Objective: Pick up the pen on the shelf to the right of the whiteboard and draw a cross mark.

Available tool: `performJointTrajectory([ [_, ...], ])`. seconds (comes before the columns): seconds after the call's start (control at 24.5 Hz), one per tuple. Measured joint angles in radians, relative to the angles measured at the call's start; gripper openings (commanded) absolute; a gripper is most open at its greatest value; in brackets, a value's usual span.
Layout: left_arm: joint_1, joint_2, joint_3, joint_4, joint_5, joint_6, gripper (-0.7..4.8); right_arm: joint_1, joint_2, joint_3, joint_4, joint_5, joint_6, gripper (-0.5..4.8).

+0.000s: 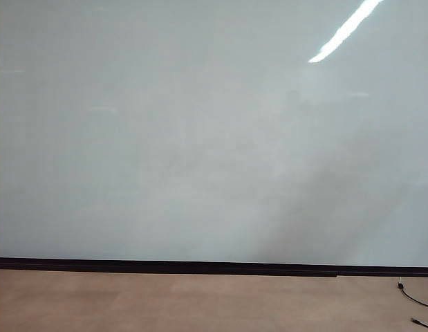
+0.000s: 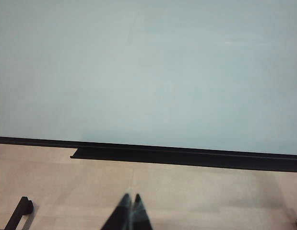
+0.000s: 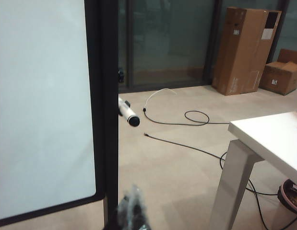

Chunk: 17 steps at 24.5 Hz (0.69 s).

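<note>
The whiteboard point(image 1: 200, 138) fills the exterior view as a glossy pale sheet with a black strip point(image 1: 165, 265) along its foot. No cross mark is in view on it, and neither gripper shows there. In the left wrist view my left gripper point(image 2: 131, 197) hangs shut and empty over the tan floor, short of the board point(image 2: 148, 72). The right wrist view looks past the board's right black frame point(image 3: 107, 96). The pen point(image 3: 127, 111), a white barrel with a black end, pokes out from behind that frame. Its shelf is hidden. My right gripper point(image 3: 133, 200) is blurred, tips together, well short of the pen.
A white table point(image 3: 273, 134) stands to the right of the board, with black cables point(image 3: 196, 117) on the floor around it. Cardboard boxes point(image 3: 244, 48) stand by dark glass doors behind. A black stand foot point(image 2: 21, 211) lies near the left gripper. A cable end point(image 1: 414, 297) lies on the floor.
</note>
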<state>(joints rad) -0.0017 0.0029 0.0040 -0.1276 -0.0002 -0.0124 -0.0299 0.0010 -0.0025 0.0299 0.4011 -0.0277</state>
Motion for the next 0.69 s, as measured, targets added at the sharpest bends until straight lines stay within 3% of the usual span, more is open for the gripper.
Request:
performJointTrajectory([
  [0.08,0.0,0.0,0.0,0.0,0.0,0.0,-0.04,0.0,0.0,0.0,-0.014,0.0,0.0,0.03],
  [0.16,0.0,0.0,0.0,0.0,0.0,0.0,-0.05,0.0,0.0,0.0,-0.029,0.0,0.0,0.93],
  [0.2,0.0,0.0,0.0,0.0,0.0,0.0,-0.05,0.0,0.0,0.0,-0.035,0.0,0.0,1.82],
  [0.25,0.0,0.0,0.0,0.0,0.0,0.0,-0.04,0.0,0.0,0.0,-0.045,-0.001,-0.001,4.61],
  [0.29,0.0,0.0,0.0,0.0,0.0,0.0,-0.04,0.0,0.0,0.0,-0.058,0.0,0.0,4.79],
  [0.69,0.0,0.0,0.0,0.0,0.0,0.0,-0.04,0.0,0.0,0.0,-0.065,0.0,0.001,4.79],
])
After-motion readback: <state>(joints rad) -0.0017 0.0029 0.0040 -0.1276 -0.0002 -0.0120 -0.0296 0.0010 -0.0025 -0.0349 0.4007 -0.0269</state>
